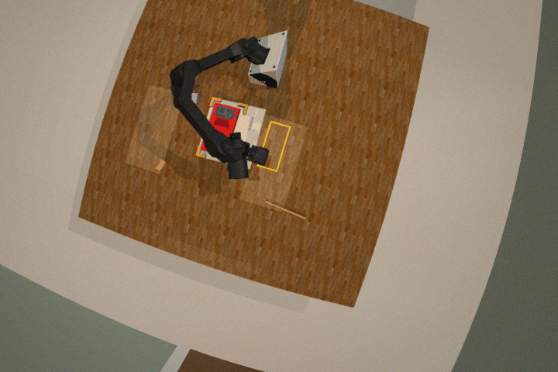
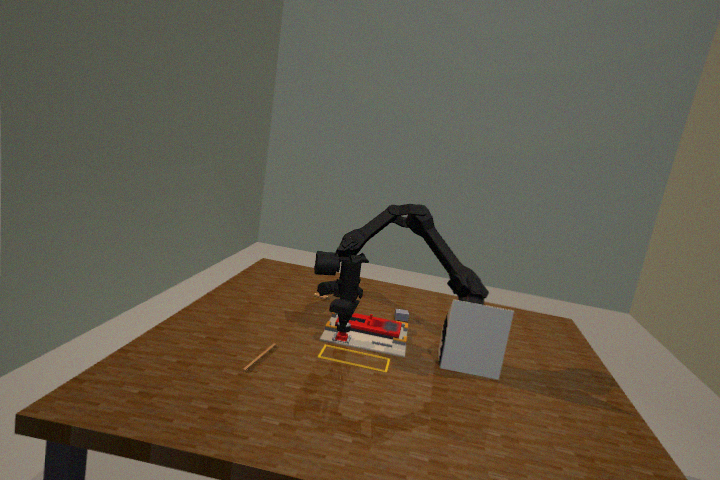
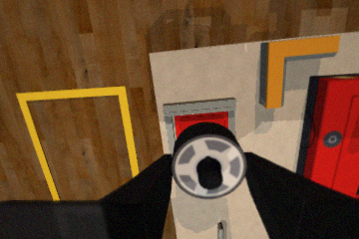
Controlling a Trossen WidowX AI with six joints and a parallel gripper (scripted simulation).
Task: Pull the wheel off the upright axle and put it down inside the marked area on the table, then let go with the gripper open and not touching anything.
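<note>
tabletop [image 1: 332, 131] [image 2: 202, 396] [image 3: 53, 40]: wood-look, planked | wheel [image 3: 185, 180]: grey rim, metallic-looking

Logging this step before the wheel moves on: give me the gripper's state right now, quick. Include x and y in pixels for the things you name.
Gripper [image 1: 247, 156] [image 2: 343, 332] [image 3: 206, 160]: closed on the wheel [image 3: 183, 166], with a finger on either side of it.

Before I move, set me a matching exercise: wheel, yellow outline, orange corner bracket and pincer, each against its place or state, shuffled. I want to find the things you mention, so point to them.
Things
1. wheel [image 3: 183, 167]
2. yellow outline [image 1: 285, 146] [image 2: 353, 365] [image 3: 72, 93]
3. orange corner bracket [image 3: 275, 75]
4. pincer [image 3: 206, 160]

Places and states
A. marked on the wooden table [image 1: 332, 131] [image 2: 202, 390] [image 3: 53, 45]
B. closed on a grey-and-white spoked part
C. between the two black fingers
D. on the pale board [image 1: 256, 115] [image 2: 366, 343] [image 3: 207, 70], near the red block [image 1: 224, 123] [image 2: 374, 324] [image 3: 324, 115]

Pairs: 1-C, 2-A, 3-D, 4-B
</note>
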